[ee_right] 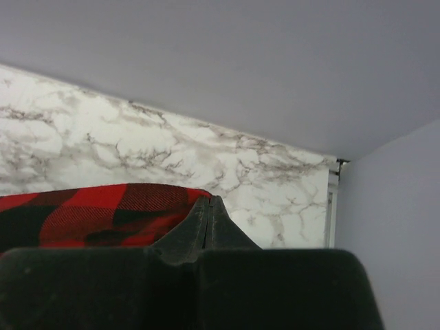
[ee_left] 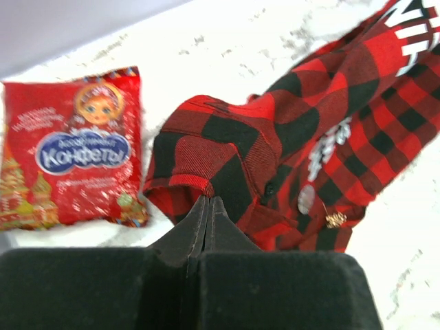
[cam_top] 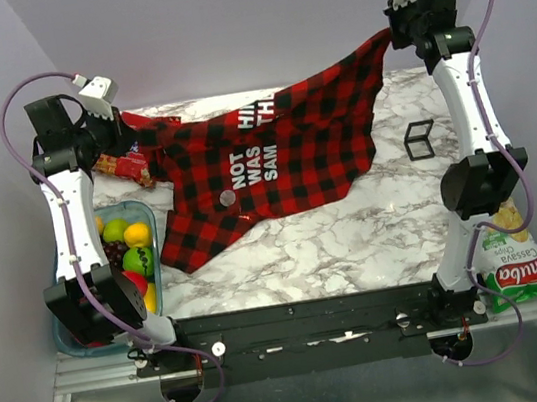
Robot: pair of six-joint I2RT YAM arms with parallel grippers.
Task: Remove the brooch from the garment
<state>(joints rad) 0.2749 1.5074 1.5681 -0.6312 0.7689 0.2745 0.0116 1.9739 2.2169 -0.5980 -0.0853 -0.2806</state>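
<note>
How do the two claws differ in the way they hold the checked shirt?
The left claw grips a bunched edge of the shirt well above the table, beside a red sweets packet; the right claw grips a corner stretched to a taut point at the far right. Cloth near the left claw is folded; toward the right claw it runs smoother. Both are shut on the shirt, neither touching the brooch.

Red sweets packet (ee_left: 69, 148), fruit tub (cam_top: 157, 248), black wire cube (cam_top: 408, 144), chips bag (cam_top: 514, 270), marble tabletop (cam_top: 355, 239).

Red-and-black checked garment (cam_top: 309, 134); brooch (cam_top: 228, 198) seemingly gold-coloured.
</note>
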